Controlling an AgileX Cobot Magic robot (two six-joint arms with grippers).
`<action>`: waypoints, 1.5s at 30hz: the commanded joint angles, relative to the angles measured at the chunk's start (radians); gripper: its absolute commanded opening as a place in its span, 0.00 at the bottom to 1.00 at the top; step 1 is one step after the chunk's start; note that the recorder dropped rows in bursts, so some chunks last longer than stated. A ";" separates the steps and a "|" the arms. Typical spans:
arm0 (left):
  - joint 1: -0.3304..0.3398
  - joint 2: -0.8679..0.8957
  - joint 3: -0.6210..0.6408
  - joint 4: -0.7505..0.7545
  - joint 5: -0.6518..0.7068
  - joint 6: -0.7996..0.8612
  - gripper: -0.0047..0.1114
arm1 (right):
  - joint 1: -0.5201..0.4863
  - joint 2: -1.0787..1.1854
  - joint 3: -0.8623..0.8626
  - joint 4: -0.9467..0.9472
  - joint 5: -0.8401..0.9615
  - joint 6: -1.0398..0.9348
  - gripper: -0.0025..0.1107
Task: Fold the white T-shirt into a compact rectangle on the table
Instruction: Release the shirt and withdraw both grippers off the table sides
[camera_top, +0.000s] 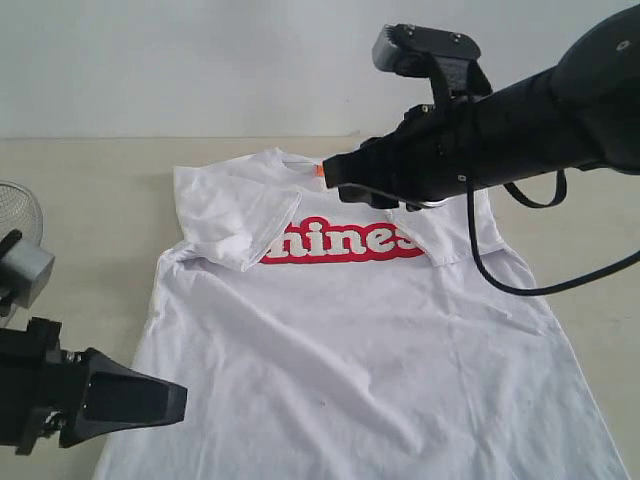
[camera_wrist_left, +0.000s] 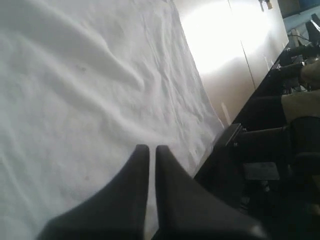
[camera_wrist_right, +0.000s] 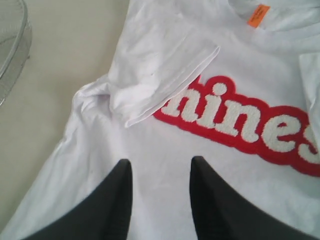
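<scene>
The white T-shirt (camera_top: 350, 340) lies chest-up on the table (camera_top: 90, 190), its red print (camera_top: 345, 243) partly showing and the orange neck tag (camera_wrist_right: 258, 15) at the collar. One sleeve (camera_top: 235, 215) is folded in over the start of the print. My right gripper (camera_top: 335, 180) hangs above the collar area, open, with nothing between its fingers (camera_wrist_right: 115, 195). My left gripper (camera_top: 178, 398) is at the shirt's lower left side, and its jaws are shut with the tips (camera_wrist_left: 148, 148) over the white cloth (camera_wrist_left: 80, 90). No fabric is pinched between them.
A round wire-mesh basket (camera_top: 15, 215) stands at the table's left edge, also seen as the basket (camera_wrist_right: 10, 45) in the right wrist view. A black cable (camera_top: 500, 270) droops from the right arm over the shirt's shoulder. The table's front edge (camera_wrist_left: 220, 125) runs close to the shirt's hem.
</scene>
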 joint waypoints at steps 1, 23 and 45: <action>0.001 -0.020 0.019 -0.007 -0.028 0.017 0.08 | 0.001 -0.006 -0.002 0.014 -0.081 0.023 0.32; 0.001 -0.020 -0.125 0.603 -0.120 -0.566 0.08 | -0.386 -0.201 0.101 -0.736 0.886 0.614 0.32; -0.002 0.027 -0.203 1.077 0.175 -1.084 0.08 | -0.386 -0.233 0.467 -0.771 0.624 0.650 0.32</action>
